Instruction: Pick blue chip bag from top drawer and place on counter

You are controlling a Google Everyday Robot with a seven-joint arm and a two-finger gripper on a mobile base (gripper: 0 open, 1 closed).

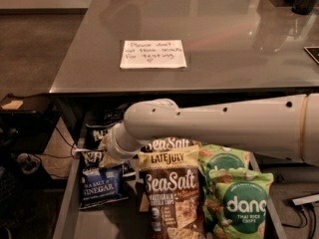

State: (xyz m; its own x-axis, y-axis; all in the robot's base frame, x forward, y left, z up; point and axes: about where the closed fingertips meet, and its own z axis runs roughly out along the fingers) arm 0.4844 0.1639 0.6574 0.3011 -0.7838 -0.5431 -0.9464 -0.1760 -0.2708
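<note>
The blue chip bag (101, 181) lies at the left of the open top drawer (66, 208), its white "Sea Salt & Vinegar" lettering facing up. My white arm reaches in from the right, under the counter's front edge. My gripper (109, 155) is at the bag's top right corner, right above it and partly hidden by my wrist. I cannot tell whether it touches the bag. The dark grey glossy counter (214, 39) spans the upper view and bears a white handwritten note (152, 54).
A darker navy-black Kettle bag (101, 128) lies behind the blue one. Brown Late July Sea Salt bags (170, 193) fill the drawer's middle and green dang rice chip bags (239, 203) its right. Cables and clutter lie on the floor at left (27, 161).
</note>
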